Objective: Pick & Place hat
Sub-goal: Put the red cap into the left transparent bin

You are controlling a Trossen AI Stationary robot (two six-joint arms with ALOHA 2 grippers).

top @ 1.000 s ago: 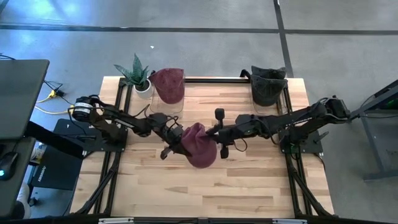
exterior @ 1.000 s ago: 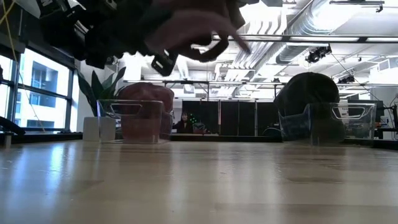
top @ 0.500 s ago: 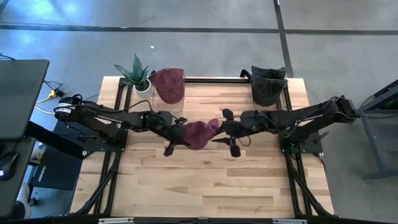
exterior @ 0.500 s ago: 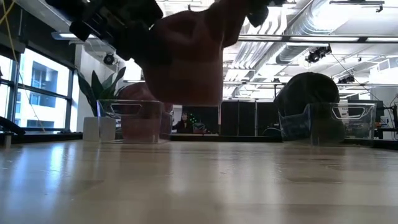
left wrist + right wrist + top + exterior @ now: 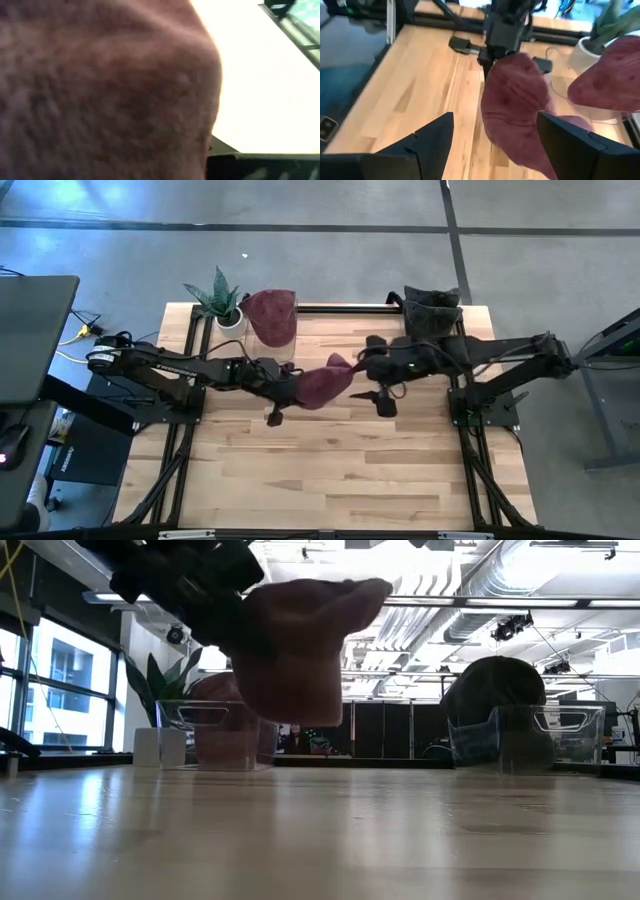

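1. Maroon fabric is what you have in the air: the maroon hat [image 5: 320,385] hangs above the middle of the wooden worktop [image 5: 330,470], clear of the surface, as the low view shows [image 5: 295,650].
2. Your left pincer [image 5: 285,392] pinches the hat at its edge nearest the left arm; the left wrist view is filled with the hat's knit [image 5: 100,90].
3. Your right pincer [image 5: 378,370] sits just beside the hat's other end, fingers [image 5: 427,137] spread wide and gripping nothing. From the right wrist view you can see the hat [image 5: 517,107] hanging between and beyond those fingers, with the left arm's pincer [image 5: 502,47] clamped on its top.
4. Look to the far left corner of the worktop: a second maroon hat [image 5: 272,315] rests in a clear bin [image 5: 215,730], and a potted plant [image 5: 222,300] in a white pot stands just beside it, nearer the left edge.
5. At the far right corner, a dark hat [image 5: 430,315] sits in another clear bin [image 5: 545,735].
6. Both bins are well apart from the hat you are holding.
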